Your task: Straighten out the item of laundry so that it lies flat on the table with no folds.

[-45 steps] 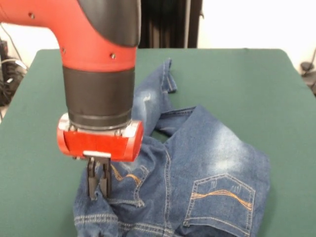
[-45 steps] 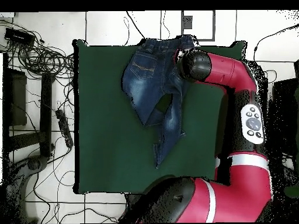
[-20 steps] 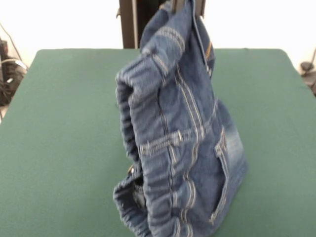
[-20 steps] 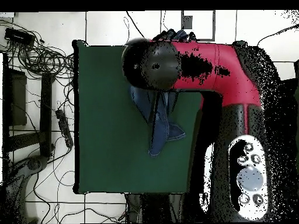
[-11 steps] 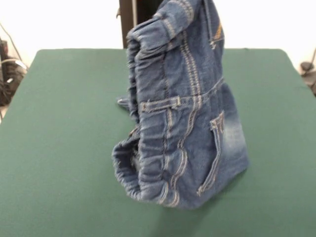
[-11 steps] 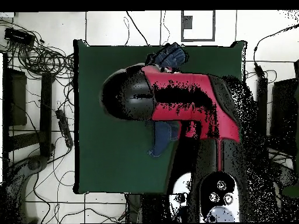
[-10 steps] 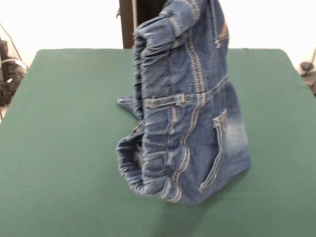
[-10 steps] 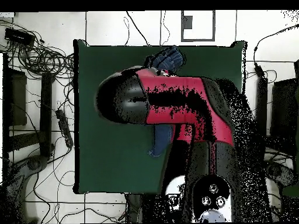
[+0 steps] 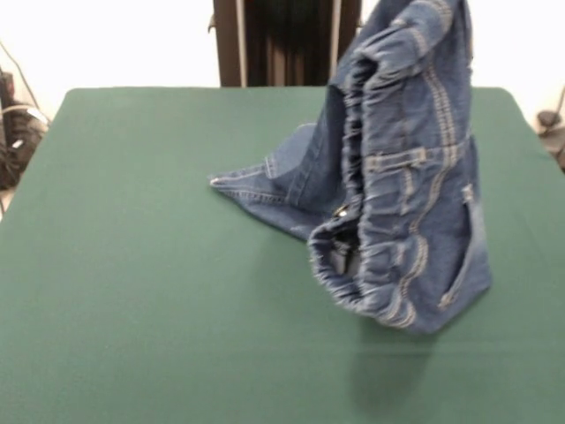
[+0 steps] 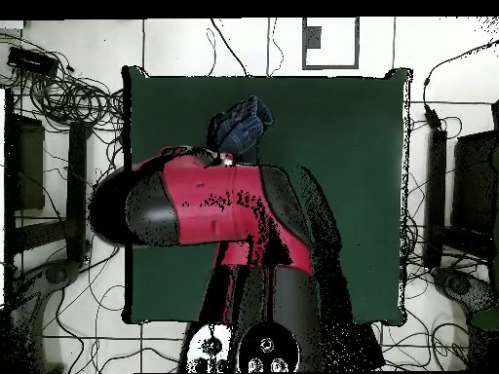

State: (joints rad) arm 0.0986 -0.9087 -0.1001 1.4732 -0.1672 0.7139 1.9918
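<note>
One pair of blue denim jeans (image 9: 406, 168) hanging bunched above one dark green felt table (image 9: 132, 291), one leg trailing on it, overhead alone shows red-and-black arm (image 10: 210, 209), gripper jaws hidden, cannot tell.

Front camera is sitting low across the dark green felt-covered table (image 9: 132, 291), facing the black pedestal column (image 9: 287, 42) at 12 o'clock, fairly close. Overhead camera is looking straight down from higher up, taking in the whole table (image 10: 361, 175) and surrounding tiled floor (image 10: 175, 44); robot base is lying at 6 o'clock. Both are sharing the tabletop.
</note>
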